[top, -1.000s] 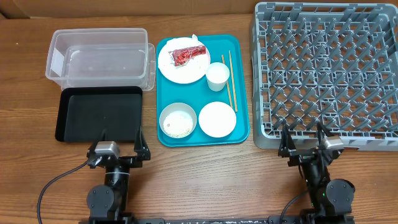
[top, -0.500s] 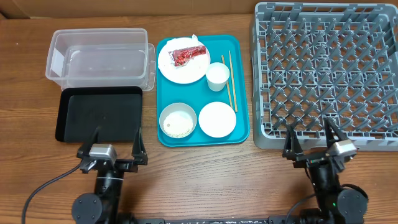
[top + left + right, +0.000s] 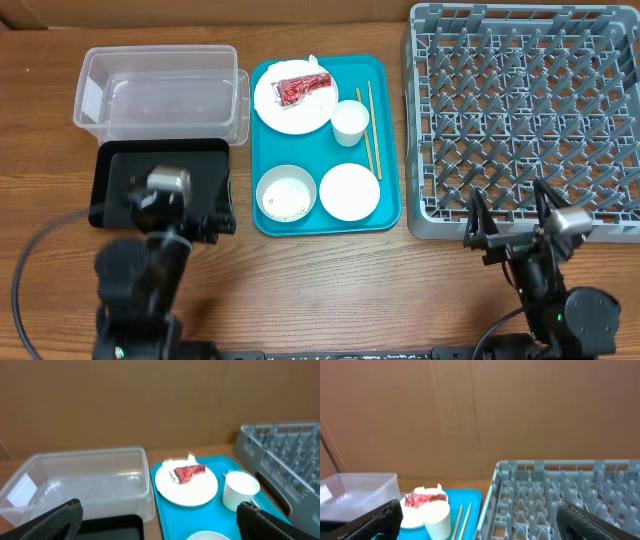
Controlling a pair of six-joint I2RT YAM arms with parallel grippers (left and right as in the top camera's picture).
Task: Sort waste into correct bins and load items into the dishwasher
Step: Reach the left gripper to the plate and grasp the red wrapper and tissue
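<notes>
Everything to be sorted sits on the teal tray in the middle of the tabletop. The bins are to its left and the rack to its right, a layout that probably lets each arm serve its own side.

The left arm hangs over the near edge of the black tray. Its jaws are wide apart and empty, and its camera looks towards the tub and the far half of the teal tray. The right arm stands at the rack's near edge, its jaws likewise apart with nothing in them.

Nothing is sorted yet. The wrapper lies on the plate at the far left of the teal tray, with a napkin tucked behind it. The cup stands just right of the plate, with the chopsticks lying alongside. Nearer are two bowls: the left bowl holds rice, while the right bowl looks empty.

The wrapper seems the likely first pick for the left arm, since it lies loose on top and must come off before the plate can be racked.
</notes>
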